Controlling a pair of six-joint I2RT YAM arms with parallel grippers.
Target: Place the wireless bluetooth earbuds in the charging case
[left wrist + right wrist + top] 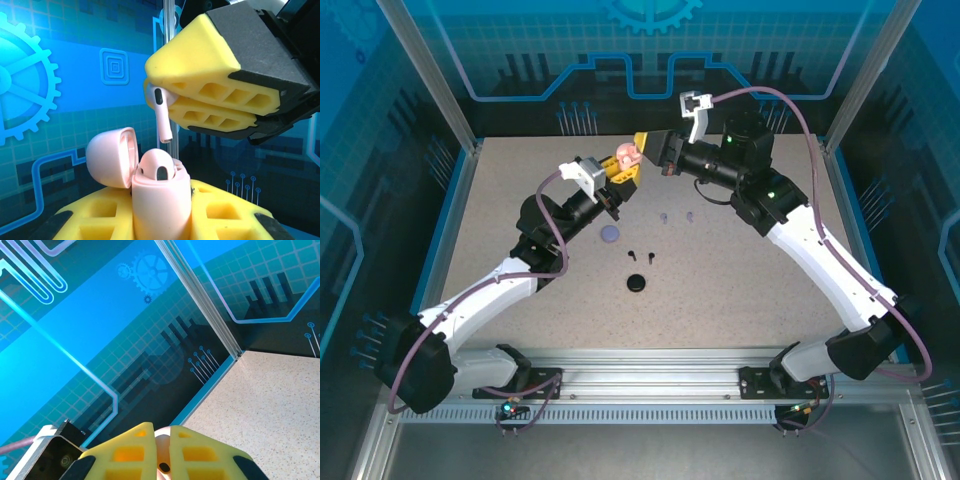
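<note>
Speckled desk (740, 270) lies below; our left pincer (620, 172) clamps the pink case (160, 200) upright, lid open, so our right pincer (172, 92), pinching the pale pink earbud (162, 115) stem-down, can lower it beside the seated bud (159, 167).

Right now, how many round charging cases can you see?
3. A pale pink plastic case, lid open, is clamped in the left gripper; a lavender round case lies on the speckled table; a black round case lies nearer the front edge. More may be hidden.
</note>
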